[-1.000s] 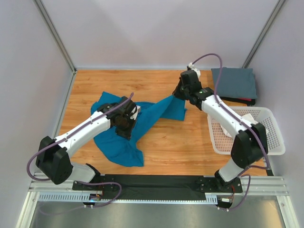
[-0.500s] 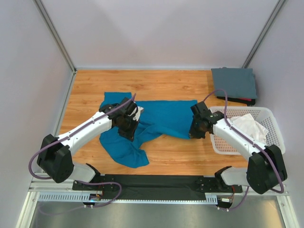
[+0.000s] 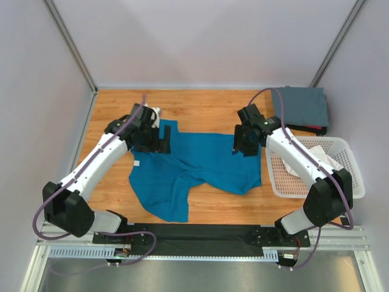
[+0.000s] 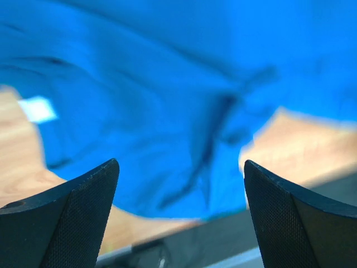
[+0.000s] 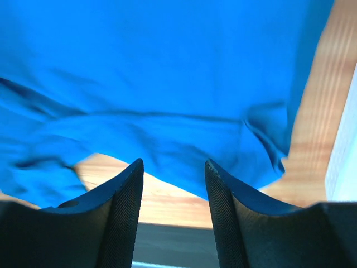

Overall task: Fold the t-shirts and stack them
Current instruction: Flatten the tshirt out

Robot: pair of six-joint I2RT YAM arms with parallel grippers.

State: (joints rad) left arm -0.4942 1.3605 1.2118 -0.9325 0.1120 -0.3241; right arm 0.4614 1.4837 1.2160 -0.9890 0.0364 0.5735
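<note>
My left jaws stand wide, my right jaws part-way, both empty over the teal t-shirt (image 3: 200, 164), rumpled mid-bench. The bunch at 7 o'clock could fold crooked if I grab there. Grey t-shirt (image 3: 299, 106) sits folded at 1 o'clock.

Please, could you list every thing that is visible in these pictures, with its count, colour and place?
teal t-shirt: 1, teal-blue, spread out but wrinkled, middle of the table
grey t-shirt: 1, slate grey, folded, far right corner
white cloth: 1, white, bunched inside the basket
basket: 1, white lattice, right side of the table
table: 1, brown wood
left gripper: 1, black, open, over the teal t-shirt's far left part
right gripper: 1, black, open, over its far right part
</note>
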